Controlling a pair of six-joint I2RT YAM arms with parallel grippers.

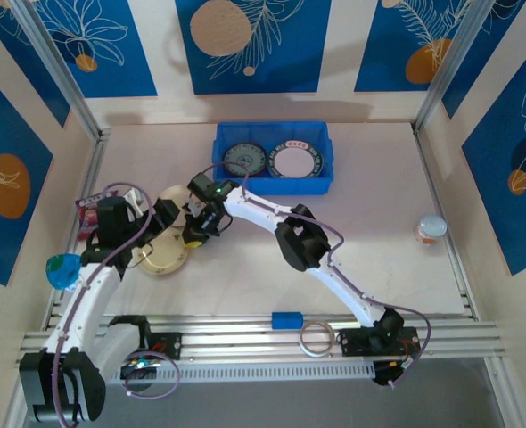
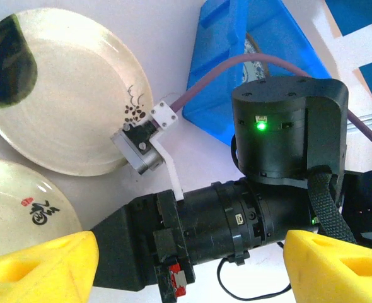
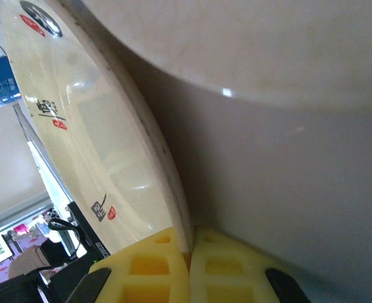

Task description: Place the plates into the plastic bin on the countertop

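Blue leaf-print panels wall in a pale beige worktop (image 1: 379, 267), and at its far edge sits the plastic bin (image 1: 272, 187). Two plates lie flat inside it: a grey-patterned plate (image 1: 243, 160) on the left, a dark-rimmed white plate (image 1: 296, 161) right beside it. Over on the left of the worktop, the right arm stretches across and the right gripper (image 3: 189, 252) has its yellow jaws pressed together on the rim of a cream plate (image 3: 91, 145) marked with red and black lettering. The left gripper (image 2: 191, 265) hangs close above, jaws wide apart and holding nothing. A second cream plate (image 2: 66, 88) lies just beside the gripped one, between it and the bin.
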